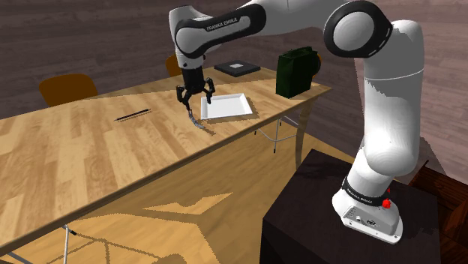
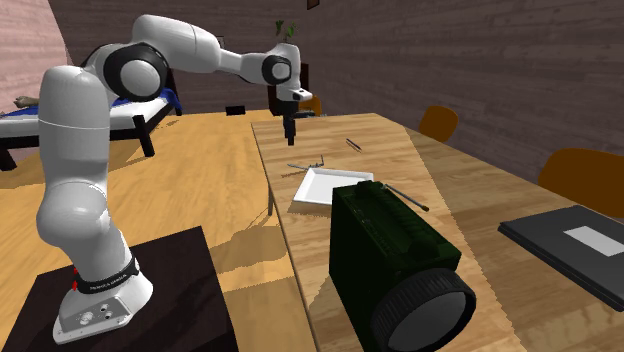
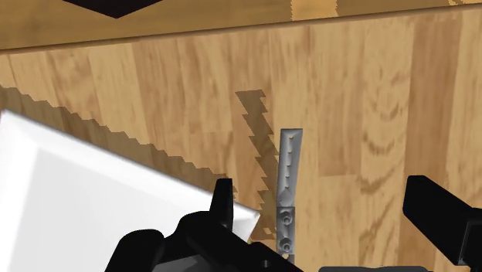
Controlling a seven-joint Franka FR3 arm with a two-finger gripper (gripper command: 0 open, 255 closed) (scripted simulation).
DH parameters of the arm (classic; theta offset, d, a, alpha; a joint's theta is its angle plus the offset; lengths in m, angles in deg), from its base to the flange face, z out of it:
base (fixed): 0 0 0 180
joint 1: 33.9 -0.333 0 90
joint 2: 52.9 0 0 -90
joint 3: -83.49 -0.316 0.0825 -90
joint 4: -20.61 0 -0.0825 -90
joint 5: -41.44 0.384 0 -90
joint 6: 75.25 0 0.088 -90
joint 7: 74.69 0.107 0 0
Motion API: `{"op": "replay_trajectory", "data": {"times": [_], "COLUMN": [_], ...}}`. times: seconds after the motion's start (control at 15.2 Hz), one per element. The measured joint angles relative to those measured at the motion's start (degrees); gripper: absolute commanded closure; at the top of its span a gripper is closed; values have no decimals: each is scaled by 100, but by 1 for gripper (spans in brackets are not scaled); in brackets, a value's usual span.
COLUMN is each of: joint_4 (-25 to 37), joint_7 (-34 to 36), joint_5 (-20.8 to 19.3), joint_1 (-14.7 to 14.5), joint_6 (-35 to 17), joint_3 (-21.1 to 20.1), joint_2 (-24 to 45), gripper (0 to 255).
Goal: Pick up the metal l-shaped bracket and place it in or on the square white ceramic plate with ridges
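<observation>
The wooden table (image 1: 90,157) carries everything the task needs, and the white arm (image 1: 375,112) reaches out over it from the stand. The plate (image 1: 229,107), white and square with a raised rim, lies flat and empty near the table's edge on the stand's side. Above the table, just off one corner of the plate, hangs the end effector (image 1: 196,97), released, its black fingers (image 3: 224,202) standing well apart. In the wrist view the bracket (image 3: 288,185) lies between them, touched by neither. It is a thin grey strip on the wood just beside that plate corner, seemingly not touching it, and it sits nearer the finger on the plate's side than the other. The step in hand looks like the approach for the pick: the tool is lined up over the bracket but nothing is grasped. The next move probably calls for a small shift to centre the strip between the fingers. Then comes a straight descent until the tips flank its narrow width close to the table, and a firm close. The bracket is thin and low, so the tips must go nearly to the wood, and the plate-side finger must come down clear of the rim.
</observation>
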Motion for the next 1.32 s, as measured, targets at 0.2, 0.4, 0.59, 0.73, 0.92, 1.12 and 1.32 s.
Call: {"op": "replay_trajectory", "data": {"times": [0.2,0.4,0.59,0.73,0.92,1.12,1.32], "joint_4": [-169,-359,-404,-407,-408,-408,-408], "joint_7": [20,30,31,32,31,31,31], "joint_5": [-6,-15,-14,-15,-15,-15,-15], "joint_1": [-3,-3,-2,-2,-2,-2,-2], "joint_6": [-203,-428,-471,-476,-477,-477,-477], "joint_3": [2,5,5,5,5,5,5], "joint_2": [32,68,63,63,63,63,63], "gripper": [0,0,0,0,255,255,255]}}
